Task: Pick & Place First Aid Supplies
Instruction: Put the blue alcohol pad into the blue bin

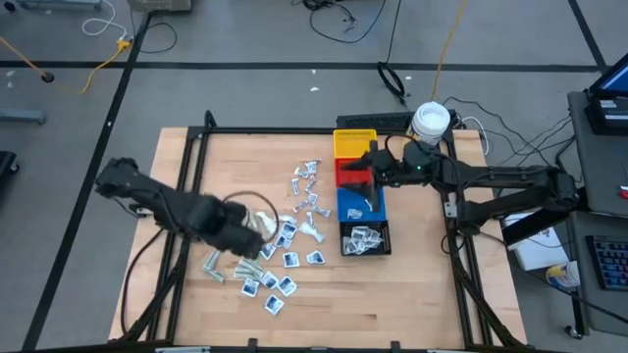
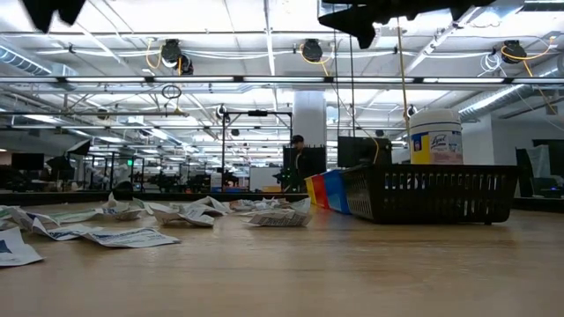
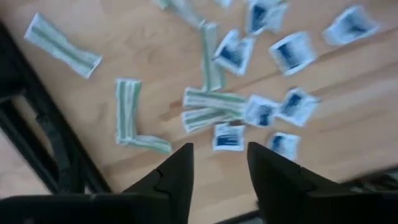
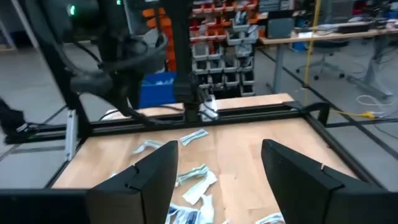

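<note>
The first aid supplies [image 1: 294, 230] are small flat packets strewn over the wooden table's middle: white squares with blue marks [image 3: 229, 137] and pale green long wrappers [image 3: 211, 106]. They lie flat or crumpled on the tabletop [image 2: 132, 236]. My left gripper [image 1: 240, 233] hangs over the left part of the pile, pointing down. It is open [image 3: 219, 149] with nothing between its fingers. My right gripper [image 1: 358, 165] is held level above the red bin [image 1: 345, 176], open [image 4: 217, 149] and empty. Some packets lie in the black bin [image 1: 365, 238].
A row of bins stands right of the pile: yellow [image 1: 353, 144] at the far end, then red, blue [image 1: 358, 206] and the black mesh one nearest. A white jar [image 1: 430, 122] stands beyond them. Black frame rails [image 1: 196, 157] border the table.
</note>
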Action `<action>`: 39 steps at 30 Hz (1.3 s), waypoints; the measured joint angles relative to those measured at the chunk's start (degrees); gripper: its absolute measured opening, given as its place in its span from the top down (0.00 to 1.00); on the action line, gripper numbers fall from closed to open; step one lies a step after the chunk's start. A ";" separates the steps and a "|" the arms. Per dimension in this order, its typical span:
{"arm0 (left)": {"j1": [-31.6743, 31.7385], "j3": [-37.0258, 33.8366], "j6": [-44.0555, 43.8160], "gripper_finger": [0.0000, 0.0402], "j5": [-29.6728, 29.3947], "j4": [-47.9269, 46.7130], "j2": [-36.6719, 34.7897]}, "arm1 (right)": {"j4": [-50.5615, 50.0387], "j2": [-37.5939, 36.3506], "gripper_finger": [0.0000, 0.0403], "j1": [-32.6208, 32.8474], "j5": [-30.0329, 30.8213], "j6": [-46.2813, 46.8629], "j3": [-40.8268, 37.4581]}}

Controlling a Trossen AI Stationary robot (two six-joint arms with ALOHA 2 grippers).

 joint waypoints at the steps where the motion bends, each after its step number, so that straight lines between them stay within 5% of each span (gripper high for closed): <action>1: -0.96 -0.68 -0.97 0.58 0.03 0.45 1.06 | -0.11 0.06 0.43 -0.12 -0.62 -0.01 -0.02; 13: -7.51 -9.87 -11.61 0.39 0.64 19.17 11.67 | 0.25 -0.31 0.43 -0.12 -1.98 -0.53 -0.04; 28: -12.11 -11.21 -16.27 0.45 3.05 31.98 27.39 | 0.18 -0.27 0.43 -0.12 -2.00 -1.52 -0.07; 33: -11.19 -11.30 -14.32 0.59 4.99 32.44 28.06 | 0.46 -0.96 0.43 -0.15 -2.06 -1.52 -0.07; 39: -10.96 -11.53 -11.75 0.94 4.78 31.65 26.51 | 1.51 -1.47 0.43 -0.15 -2.06 -1.52 -0.09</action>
